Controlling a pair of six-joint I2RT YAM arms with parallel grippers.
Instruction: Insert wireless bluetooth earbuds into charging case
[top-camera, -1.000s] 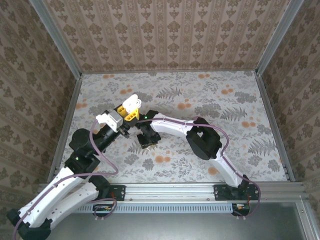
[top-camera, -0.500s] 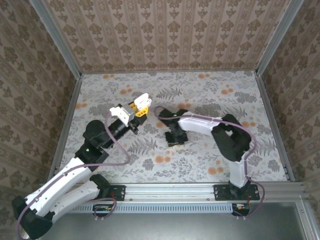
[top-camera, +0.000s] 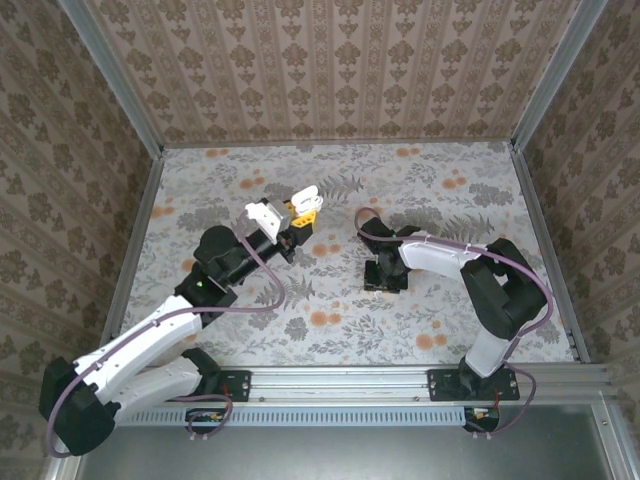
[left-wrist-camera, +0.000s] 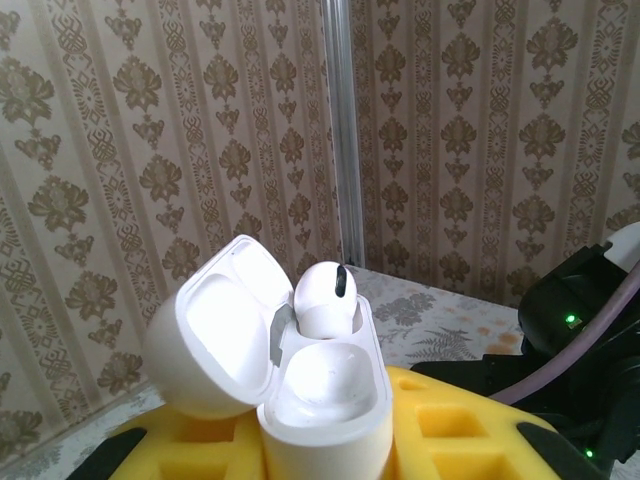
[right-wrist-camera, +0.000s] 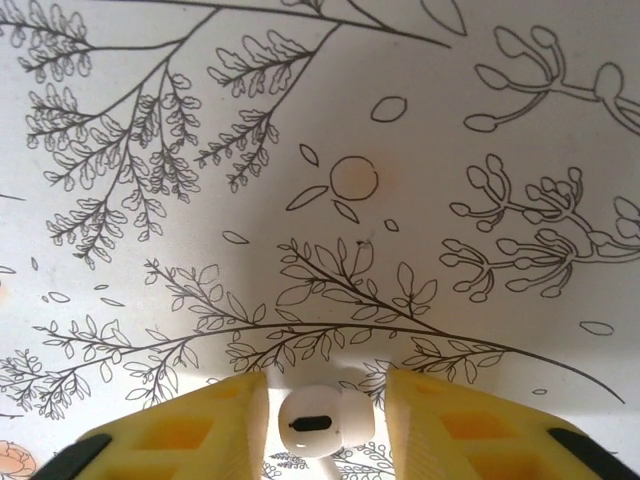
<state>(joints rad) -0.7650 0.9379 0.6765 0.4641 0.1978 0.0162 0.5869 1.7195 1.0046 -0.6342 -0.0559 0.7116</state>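
Case held aloft on the left, one earbud lying on the tabletop.

From above, we see the left end effector (top-camera: 302, 210) clamped on the open white charging case (top-camera: 308, 196), well apart from the right end effector (top-camera: 385, 278), which is nosed down at the floral tabletop (top-camera: 470, 190). Left wrist: a seated earbud (left-wrist-camera: 325, 297) sits in the case, with the right arm (left-wrist-camera: 575, 320) behind. Right wrist: slightly parted yellow fingers (right-wrist-camera: 190, 435) flank a loose earbud (right-wrist-camera: 320, 420) without gripping it.

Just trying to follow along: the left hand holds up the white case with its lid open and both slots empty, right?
Not quite: only one slot is empty. The left wrist view shows a white earbud seated in the open white case that the left hand holds up.
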